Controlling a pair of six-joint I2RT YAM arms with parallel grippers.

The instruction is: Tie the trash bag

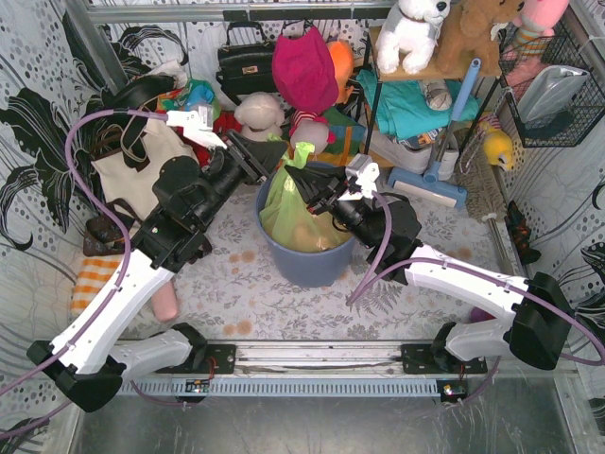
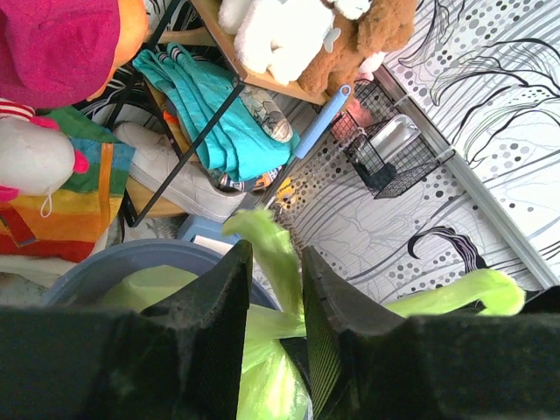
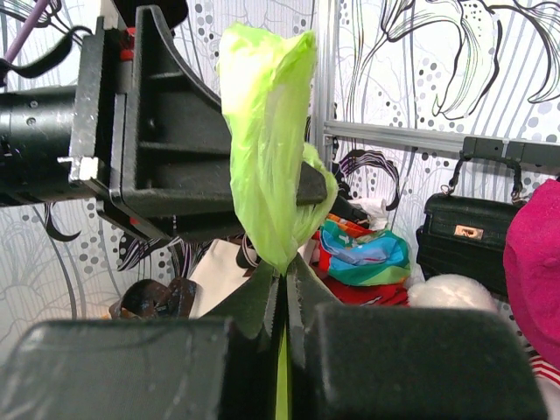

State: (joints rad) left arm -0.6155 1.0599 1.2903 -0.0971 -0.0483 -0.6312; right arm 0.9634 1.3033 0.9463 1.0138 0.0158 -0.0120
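One trash bag (image 1: 286, 200), one bin (image 1: 304, 267) (R gripper (image 3: 282, 282) pinching).

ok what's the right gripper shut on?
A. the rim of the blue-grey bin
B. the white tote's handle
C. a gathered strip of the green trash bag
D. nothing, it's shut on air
C: in the right wrist view the right gripper has its jaws pressed together at the base of a gathered strip of the trash bag, which rises from between them.
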